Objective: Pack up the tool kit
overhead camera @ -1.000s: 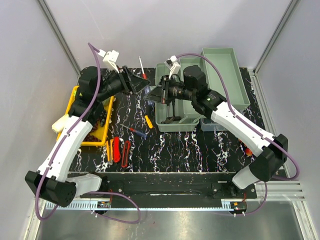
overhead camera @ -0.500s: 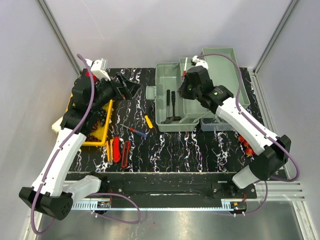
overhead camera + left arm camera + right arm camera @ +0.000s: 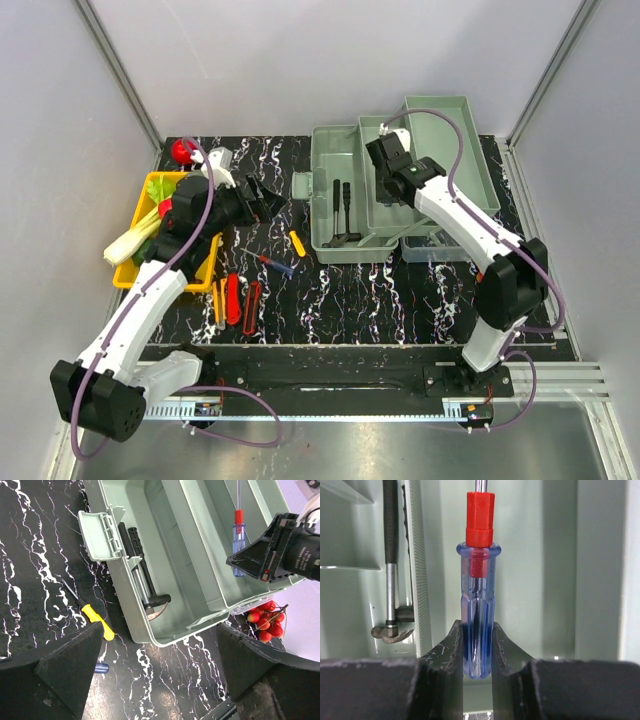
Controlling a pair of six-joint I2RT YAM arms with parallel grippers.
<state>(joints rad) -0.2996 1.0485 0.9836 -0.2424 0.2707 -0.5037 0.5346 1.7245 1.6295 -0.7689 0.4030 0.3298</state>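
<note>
Right claw (image 3: 477, 665) pinches the screwdriver (image 3: 479, 610) by its six-o'clock handle end, over the toolbox (image 3: 322, 190). The screwdriver is likely light, stiff, slick plastic. Left claw (image 3: 160, 635) gapes wide, empty.

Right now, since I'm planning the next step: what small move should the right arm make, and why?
Probably open the right gripper. It pinches the handle end of the screwdriver, which hangs low over the tray floor, so letting go should drop it in place.
</note>
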